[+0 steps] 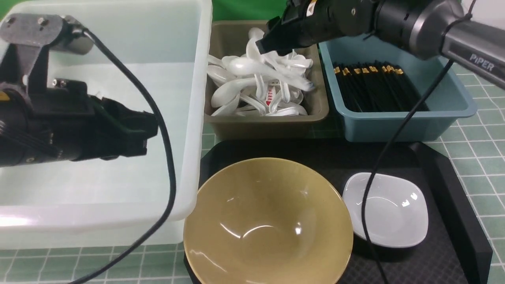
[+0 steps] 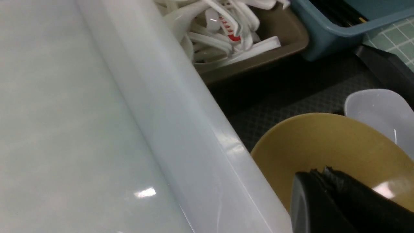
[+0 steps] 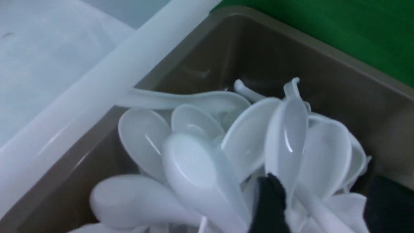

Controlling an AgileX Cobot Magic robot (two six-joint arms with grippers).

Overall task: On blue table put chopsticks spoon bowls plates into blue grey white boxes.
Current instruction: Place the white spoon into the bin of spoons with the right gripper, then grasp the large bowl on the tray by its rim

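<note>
Hovering over the grey box (image 1: 268,122), the right end effector (image 1: 271,45) holds its fingers (image 3: 270,202) spread apart just above the heap of white spoons (image 1: 256,88), gripping nothing. Spoon handles show in the gap between the fingers. The left end effector (image 1: 146,132) is closed and holds nothing, poised above the white box (image 1: 193,118) near the wall that faces the yellow bowl (image 1: 268,221). Black chopsticks (image 1: 375,86) lie side by side in the blue box (image 1: 394,126), right of the grey one. The bowl and a small white dish (image 1: 390,213) sit just beside each other on a black tray (image 1: 453,197), nearer the robot than the boxes, on the green checked surface (image 1: 481,138).
</note>
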